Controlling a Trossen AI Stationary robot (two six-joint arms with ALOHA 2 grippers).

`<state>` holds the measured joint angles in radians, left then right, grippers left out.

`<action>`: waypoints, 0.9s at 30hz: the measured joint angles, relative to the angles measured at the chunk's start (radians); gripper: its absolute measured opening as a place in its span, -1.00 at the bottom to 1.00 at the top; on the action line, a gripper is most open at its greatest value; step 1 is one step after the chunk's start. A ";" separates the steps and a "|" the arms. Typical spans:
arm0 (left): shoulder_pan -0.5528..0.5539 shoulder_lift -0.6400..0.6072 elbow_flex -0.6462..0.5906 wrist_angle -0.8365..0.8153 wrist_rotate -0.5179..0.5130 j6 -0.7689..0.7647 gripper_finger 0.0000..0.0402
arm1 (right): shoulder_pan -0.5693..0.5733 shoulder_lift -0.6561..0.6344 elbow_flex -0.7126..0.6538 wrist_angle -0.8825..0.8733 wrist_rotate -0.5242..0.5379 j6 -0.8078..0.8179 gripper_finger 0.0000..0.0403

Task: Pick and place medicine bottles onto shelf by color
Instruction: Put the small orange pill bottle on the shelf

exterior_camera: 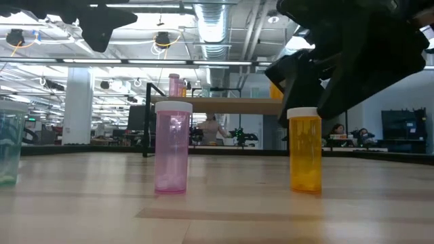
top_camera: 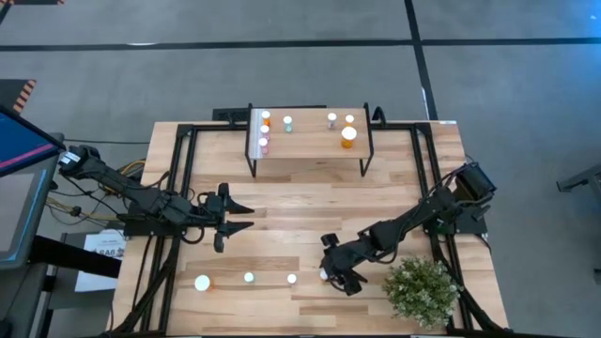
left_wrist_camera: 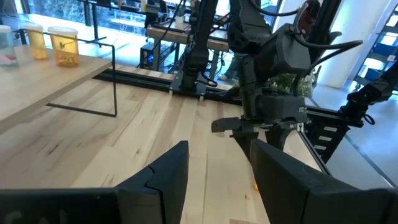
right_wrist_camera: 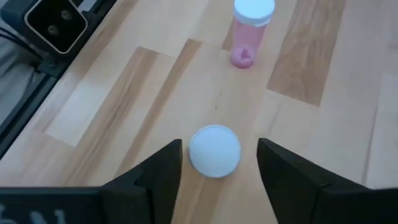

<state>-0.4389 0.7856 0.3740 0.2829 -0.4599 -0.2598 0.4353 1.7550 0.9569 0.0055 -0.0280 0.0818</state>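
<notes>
White-capped orange bottle stands between the right pincer fingers, spread wide, untouched. Left pincer hovers wide, empty. Low view reveals bottle colour.

Bluish bottle cut off by low view's edge; orange bottle body hidden under its cap in right wrist view, colour clear in low view.
</notes>
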 joint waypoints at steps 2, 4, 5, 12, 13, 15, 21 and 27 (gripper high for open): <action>0.000 0.000 0.000 0.000 0.000 0.000 -0.20 | 0.001 0.000 0.000 0.000 0.000 0.000 0.05; 0.000 0.000 0.000 0.000 0.000 0.000 -0.20 | 0.001 0.000 0.000 0.000 0.000 0.000 -0.04; 0.000 0.000 0.000 0.000 0.000 0.000 -0.20 | 0.000 0.000 0.000 0.000 0.000 0.000 -0.09; 0.000 0.000 0.000 0.000 0.000 0.000 -0.20 | -0.001 0.000 0.000 0.002 0.000 -0.003 -0.35; 0.000 0.000 0.000 0.000 0.000 0.000 -0.20 | -0.003 -0.001 0.000 0.002 0.000 -0.003 -0.37; 0.000 0.000 0.000 0.000 0.000 0.000 -0.20 | -0.007 -0.009 -0.001 -0.005 0.000 -0.003 -0.38; 0.000 0.000 0.000 0.000 0.000 0.000 -0.20 | -0.030 -0.080 -0.001 -0.034 0.000 -0.032 -0.34; 0.000 0.000 0.000 0.001 0.001 0.000 -0.20 | -0.117 -0.246 -0.001 -0.102 0.006 -0.108 -0.34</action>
<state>-0.4391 0.7856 0.3740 0.2844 -0.4591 -0.2600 0.3185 1.5092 0.9562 -0.0960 -0.0217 -0.0258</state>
